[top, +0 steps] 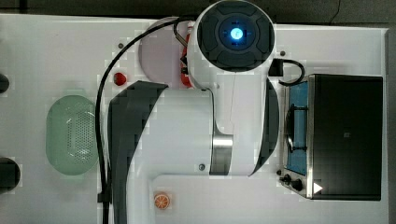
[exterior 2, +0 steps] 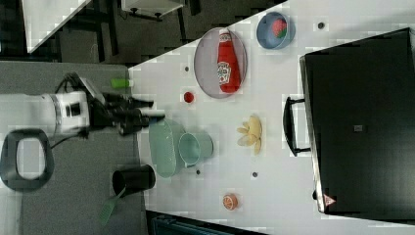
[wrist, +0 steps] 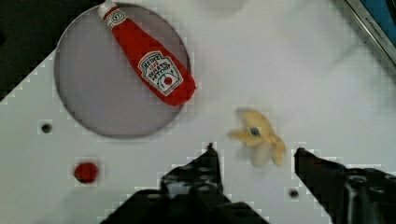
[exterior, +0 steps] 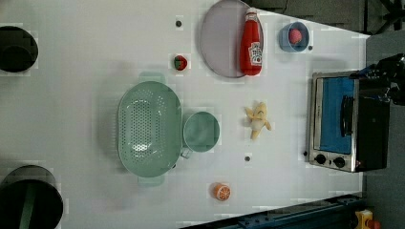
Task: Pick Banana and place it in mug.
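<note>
The banana (exterior: 257, 120) lies flat on the white table (exterior: 71, 95), well apart from everything else. Taking the mug (exterior: 201, 131) as the landmark: in the left view the banana sits to the mug's right with bare table between them, the ketchup bottle (exterior: 251, 43) on its grey plate (exterior: 219, 38) lies further off beyond the banana, and the green basket (exterior: 149, 128) touches the mug on the side away from the banana.

The gripper (wrist: 254, 156) has its fingers spread apart with nothing between them — in the wrist view the banana appears just ahead of the gap, not yet inside it.

The step in hand looks like the approach. To do it well, bring the open fingers directly over the banana's thick middle, not the splayed peel ends, and turn the wrist so the fingers close across its narrow width. Go straight down until the tips nearly meet the table, then close gently — the toy is small and may skid or roll if nudged from one side. Lift clear before crossing to the mug, keeping away from the basket's rim.
</note>
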### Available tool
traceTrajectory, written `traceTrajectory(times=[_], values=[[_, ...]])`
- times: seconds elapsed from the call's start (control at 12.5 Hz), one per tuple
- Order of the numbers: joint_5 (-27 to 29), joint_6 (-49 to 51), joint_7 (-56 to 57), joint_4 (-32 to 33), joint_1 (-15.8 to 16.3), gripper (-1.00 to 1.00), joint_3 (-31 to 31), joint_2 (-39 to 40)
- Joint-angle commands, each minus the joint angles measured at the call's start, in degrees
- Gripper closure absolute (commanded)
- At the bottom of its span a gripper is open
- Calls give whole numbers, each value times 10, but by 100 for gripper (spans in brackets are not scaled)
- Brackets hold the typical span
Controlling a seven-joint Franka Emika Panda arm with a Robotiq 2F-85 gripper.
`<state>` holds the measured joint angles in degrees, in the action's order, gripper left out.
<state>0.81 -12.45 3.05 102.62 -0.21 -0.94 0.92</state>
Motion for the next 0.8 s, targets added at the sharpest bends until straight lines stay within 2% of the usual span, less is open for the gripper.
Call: traceTrajectory(times=[0.08, 0.24, 0.48, 0.8], values=[[-16, 115, -52, 53, 2, -59, -23, -165], [-16, 115, -52, 58, 2, -100, -22, -165], [-16, 93, -52, 97, 3, -100, -22, -156], [-16, -25, -37, 195, 3, -100, -22, -130]])
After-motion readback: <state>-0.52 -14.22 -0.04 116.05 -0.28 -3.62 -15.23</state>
